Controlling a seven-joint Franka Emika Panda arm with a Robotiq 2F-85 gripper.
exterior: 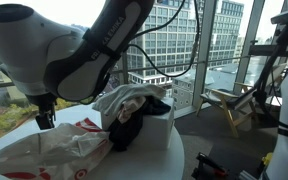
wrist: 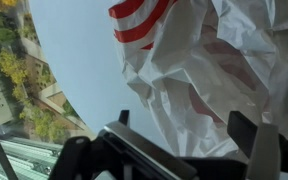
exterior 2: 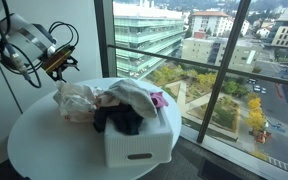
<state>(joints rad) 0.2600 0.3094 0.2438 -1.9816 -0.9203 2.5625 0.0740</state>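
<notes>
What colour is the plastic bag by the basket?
The plastic bag is white with red stripes, best in the wrist view.

We see a white plastic bag (wrist: 214,70) with red stripes, a black gripper (wrist: 183,117), a white basket (exterior 2: 134,148), a black garment (exterior 2: 119,122), a cream cloth (exterior 2: 134,95), a pink item (exterior 2: 158,100) and a white table (exterior 2: 39,150).

An upper-floor office or lab is suggested: floor-to-ceiling windows (exterior 2: 219,70) are seen, office blocks (exterior 2: 144,35) are overlooked far below, and a round white counter (exterior 2: 34,150) is set beside the glass.
</notes>
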